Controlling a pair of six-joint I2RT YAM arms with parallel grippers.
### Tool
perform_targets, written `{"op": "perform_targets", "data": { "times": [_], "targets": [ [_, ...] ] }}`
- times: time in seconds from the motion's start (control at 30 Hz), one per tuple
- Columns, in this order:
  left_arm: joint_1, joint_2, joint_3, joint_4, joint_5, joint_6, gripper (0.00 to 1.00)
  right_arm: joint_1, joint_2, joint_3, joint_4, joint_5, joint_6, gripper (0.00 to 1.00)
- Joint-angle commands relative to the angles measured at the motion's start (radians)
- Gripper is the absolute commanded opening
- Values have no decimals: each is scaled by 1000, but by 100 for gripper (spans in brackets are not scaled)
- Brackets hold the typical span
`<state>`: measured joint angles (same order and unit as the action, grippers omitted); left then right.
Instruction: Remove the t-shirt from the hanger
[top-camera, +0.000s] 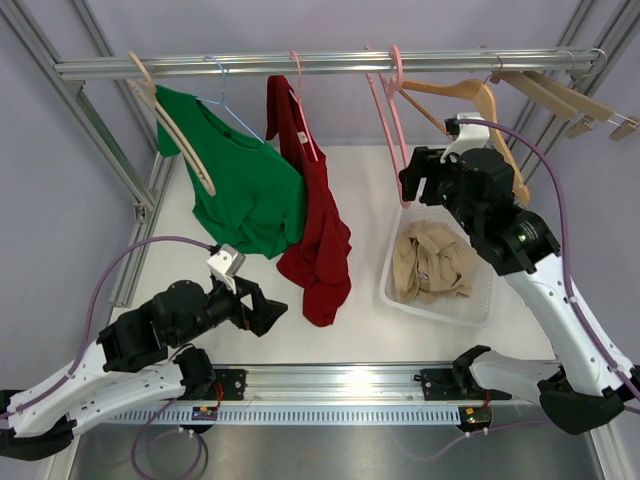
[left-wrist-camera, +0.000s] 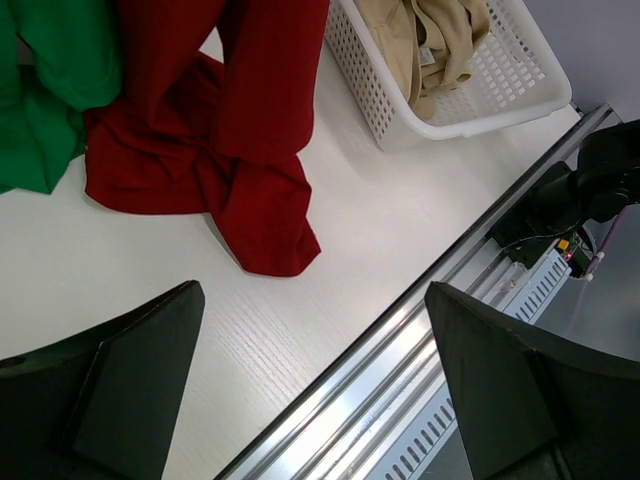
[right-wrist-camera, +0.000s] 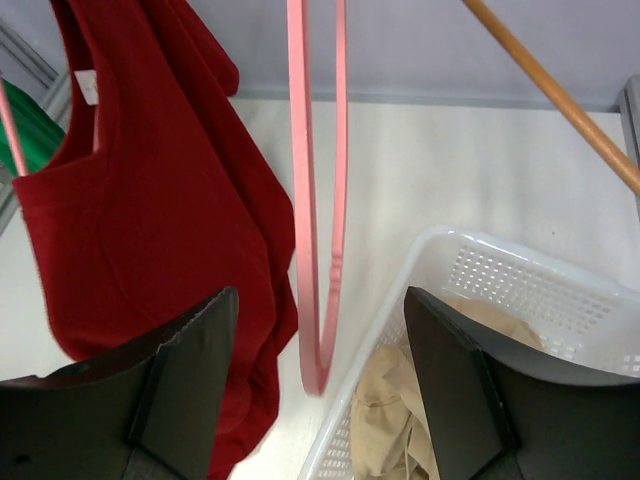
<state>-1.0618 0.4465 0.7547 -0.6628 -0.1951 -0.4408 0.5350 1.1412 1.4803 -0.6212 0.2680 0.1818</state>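
Observation:
A red t-shirt (top-camera: 318, 230) hangs from a pink hanger (top-camera: 300, 100) on the metal rail (top-camera: 330, 64); its lower end lies bunched on the table (left-wrist-camera: 240, 150). A green t-shirt (top-camera: 245, 185) hangs to its left. My right gripper (top-camera: 425, 185) is open, up beside an empty pink hanger (top-camera: 385, 120). In the right wrist view that hanger's lower loop (right-wrist-camera: 318, 200) hangs between and beyond the open fingers (right-wrist-camera: 200, 370), untouched, with the red t-shirt (right-wrist-camera: 150, 220) to the left. My left gripper (top-camera: 262, 308) is open and empty well above the table's front, near the red hem.
A white basket (top-camera: 437, 313) holding a beige garment (top-camera: 432, 262) sits below the right gripper. Bare wooden hangers (top-camera: 470, 100) hang at the rail's right end. A wooden hanger (top-camera: 170, 120) and blue wire hanger (top-camera: 225, 95) are by the green shirt. An aluminium rail (top-camera: 330, 380) runs along the front.

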Motion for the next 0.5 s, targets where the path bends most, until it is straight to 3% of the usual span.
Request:
{"op": "perform_targets", "data": {
  "times": [0.0,0.07,0.2,0.37,0.47],
  "targets": [
    [6,-8,2,28,-41,16,99,5,-52,25,-6,-18,-7,77],
    [11,-6,5,28,-44,17,99,29,-81,28,12,-15,-11,77],
    [28,-2,6,29,-44,20,99,217,-67,54,55,77,-50,73],
    [59,-17,5,29,-49,14,99,321,81,92,173,62,-51,60],
    [63,-40,2,29,-59,11,99,353,175,126,218,53,-50,58]
  ]
}}
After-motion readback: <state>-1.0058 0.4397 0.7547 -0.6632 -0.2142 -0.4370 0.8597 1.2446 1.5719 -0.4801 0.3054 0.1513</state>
